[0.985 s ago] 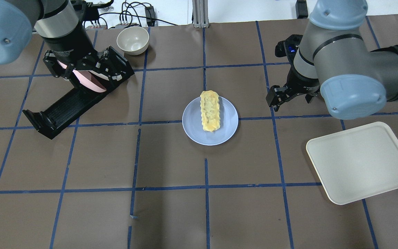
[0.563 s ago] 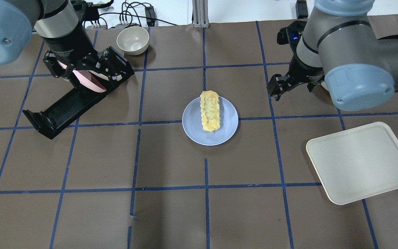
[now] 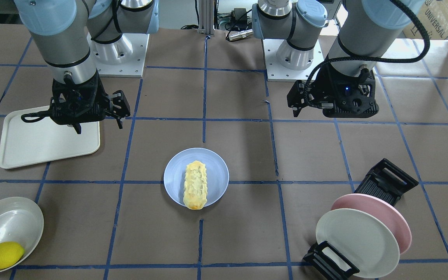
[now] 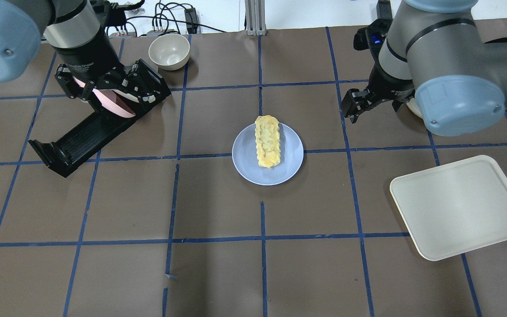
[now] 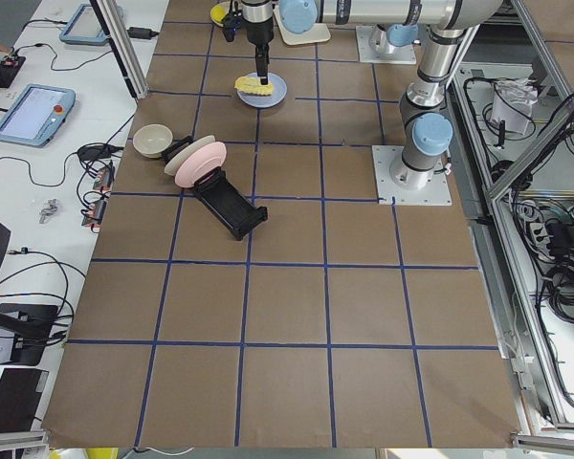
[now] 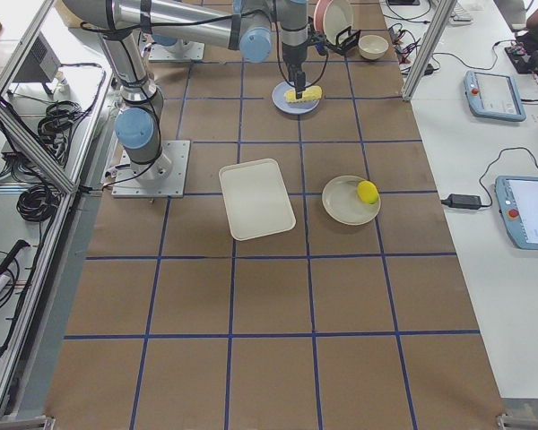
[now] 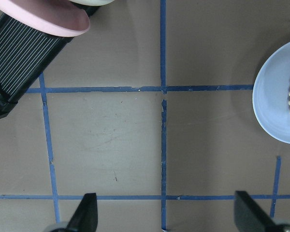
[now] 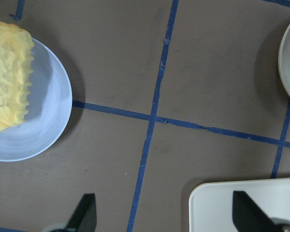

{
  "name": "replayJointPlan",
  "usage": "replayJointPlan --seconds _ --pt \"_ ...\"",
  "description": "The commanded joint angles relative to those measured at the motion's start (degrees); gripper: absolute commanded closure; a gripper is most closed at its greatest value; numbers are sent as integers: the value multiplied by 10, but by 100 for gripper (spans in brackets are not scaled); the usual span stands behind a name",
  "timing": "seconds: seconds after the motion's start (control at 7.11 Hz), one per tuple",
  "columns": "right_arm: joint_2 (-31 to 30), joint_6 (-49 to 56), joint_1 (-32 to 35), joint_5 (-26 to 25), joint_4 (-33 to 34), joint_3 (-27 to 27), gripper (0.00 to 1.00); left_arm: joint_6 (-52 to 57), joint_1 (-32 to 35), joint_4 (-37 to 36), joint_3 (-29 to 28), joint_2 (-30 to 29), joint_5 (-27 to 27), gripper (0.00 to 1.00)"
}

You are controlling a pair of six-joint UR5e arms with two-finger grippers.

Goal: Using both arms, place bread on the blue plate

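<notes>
The bread (image 4: pixel 267 141) lies lengthwise on the blue plate (image 4: pixel 247 163) at the middle of the table, one end over the far rim. Both also show in the front view, bread (image 3: pixel 195 184) on plate (image 3: pixel 175 179). My right gripper (image 4: pixel 370 103) is open and empty, raised, to the right of the plate; its wrist view shows the bread (image 8: pixel 7 72) and plate (image 8: pixel 48 106) at the left edge. My left gripper (image 4: pixel 104 86) is open and empty, raised over the bare table between the plate rack and the blue plate; its wrist view shows the plate's edge (image 7: pixel 275 106) at the right.
A black plate rack (image 4: pixel 82 136) at the left holds a pink plate (image 3: pixel 387 216) and a cream-white plate (image 3: pixel 356 241). A cream bowl (image 4: pixel 169 50) stands at the back. A cream tray (image 4: pixel 460 207) lies at the right. A dish (image 3: pixel 8 221) holds a lemon (image 3: pixel 2 254).
My right gripper has moved toward the far side of the table, away from the plate. The left arm, bread and plate have not moved.
</notes>
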State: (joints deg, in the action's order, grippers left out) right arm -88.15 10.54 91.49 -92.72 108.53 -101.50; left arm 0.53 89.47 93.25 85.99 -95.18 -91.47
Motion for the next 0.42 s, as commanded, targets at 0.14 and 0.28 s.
replayJointPlan --seconds 0.14,0.28 --pt "2 -1 0 0 -1 -2 0 0 0 1 0 3 -2 0" --pt "4 -1 0 0 -1 -2 0 0 0 0 -1 2 -1 0"
